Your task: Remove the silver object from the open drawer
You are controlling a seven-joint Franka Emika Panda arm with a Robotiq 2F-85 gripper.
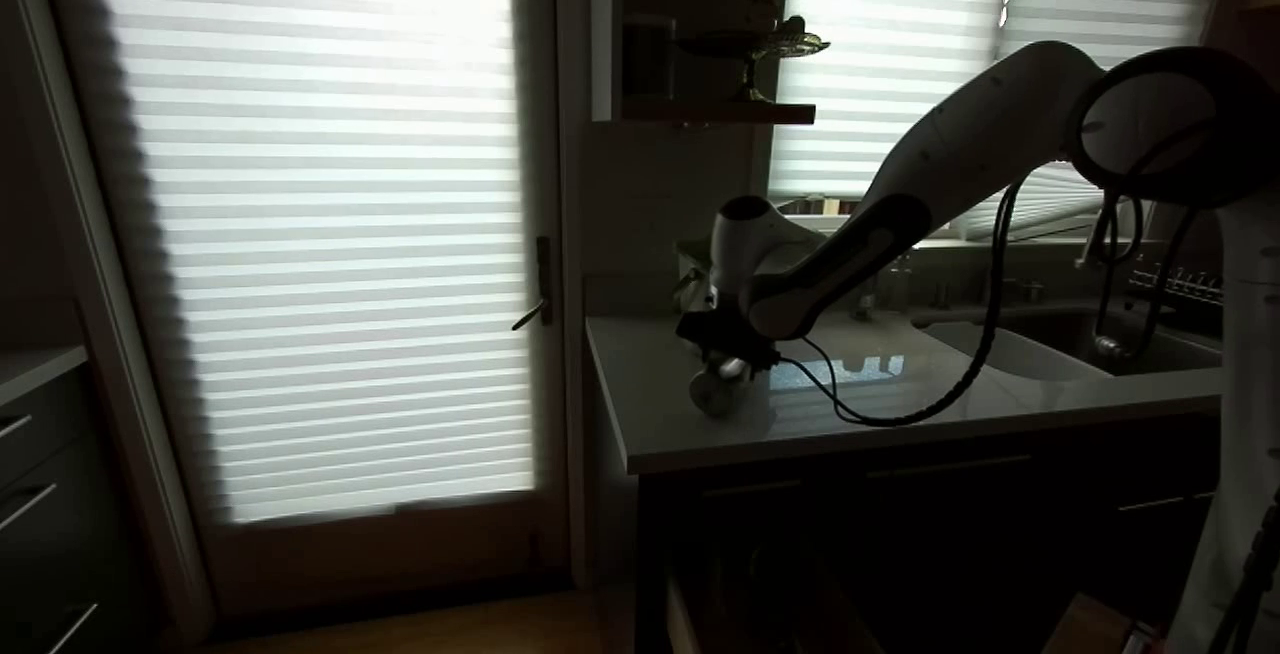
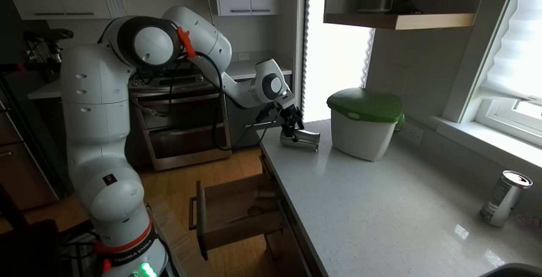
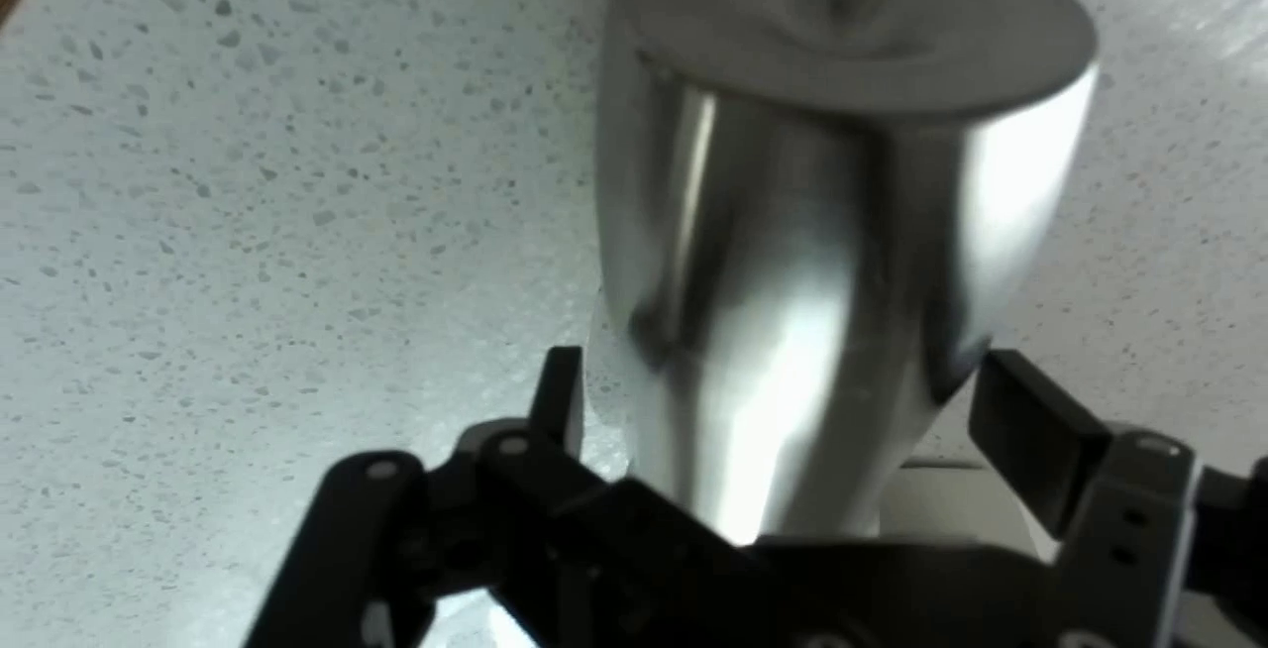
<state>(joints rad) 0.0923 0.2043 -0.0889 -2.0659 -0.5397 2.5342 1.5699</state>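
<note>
The silver object is a shiny metal cup. It lies on its side on the white countertop, also in both exterior views. My gripper is open, with one black finger on each side of the cup's body. A gap shows at the left finger; the right finger is close to the cup, and I cannot tell if it touches. In an exterior view the gripper points down over the cup. The open drawer is below the counter, with a few dim items inside.
A white bin with a green lid stands beside the cup. A can stands farther along the countertop. A wooden shelf hangs above. A sink is set into the counter. The counter's front edge is near the cup.
</note>
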